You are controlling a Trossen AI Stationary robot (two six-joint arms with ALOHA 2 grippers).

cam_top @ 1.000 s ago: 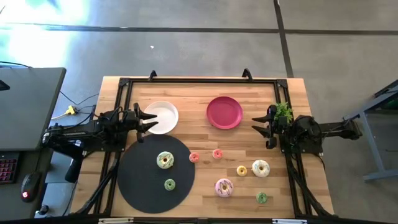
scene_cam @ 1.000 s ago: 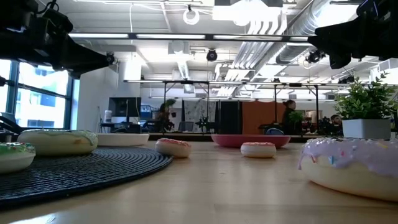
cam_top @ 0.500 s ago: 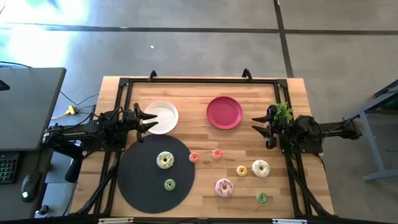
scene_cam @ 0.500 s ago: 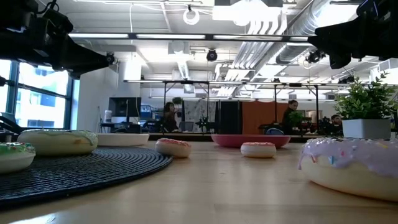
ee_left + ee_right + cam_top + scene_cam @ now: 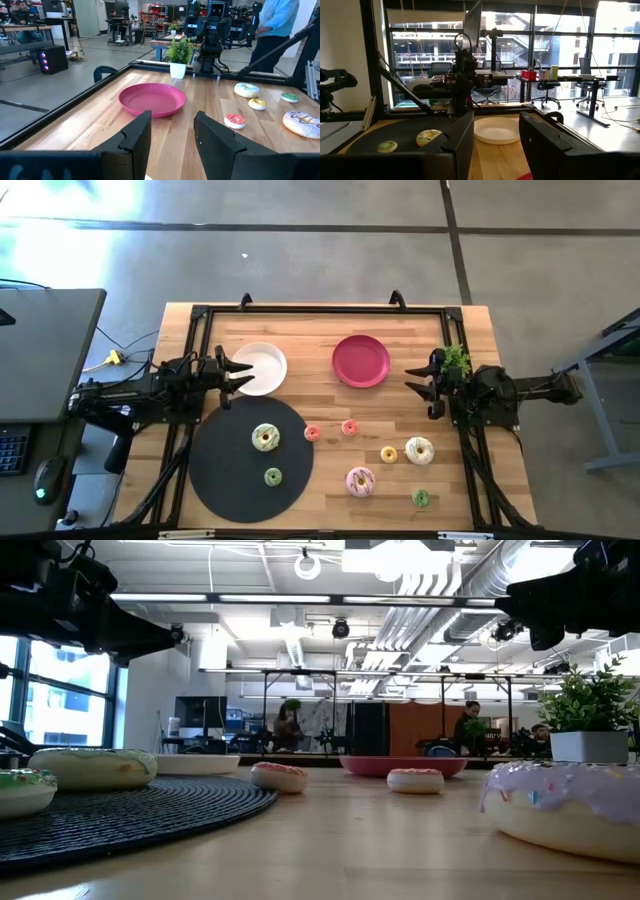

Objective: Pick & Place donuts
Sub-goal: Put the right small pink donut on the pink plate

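Note:
Eight toy donuts lie flat on the table. A cream donut (image 5: 265,437) and a tiny green one (image 5: 273,477) rest on a round black mat (image 5: 225,480). On the bare wood are two tiny pink-orange donuts (image 5: 312,434) (image 5: 349,427), a yellow one (image 5: 389,454), a white-iced one (image 5: 419,450), a pink-iced one (image 5: 360,481) and a green one (image 5: 421,498). My left gripper (image 5: 248,376) hovers open over the left side of the white plate (image 5: 262,368). My right gripper (image 5: 412,381) hovers open between the red plate (image 5: 361,360) and the potted plant (image 5: 455,358). Both are above the table and hold nothing.
The white plate (image 5: 495,130) and red plate (image 5: 152,99) sit toward the far side. A small potted plant (image 5: 178,55) stands at the right edge, beside my right arm. A black frame rail (image 5: 320,310) runs round the table. Bare wood lies between plates and donuts.
Neither arm nor any donut has moved. In the low view, a person far behind the table has walked toward the right.

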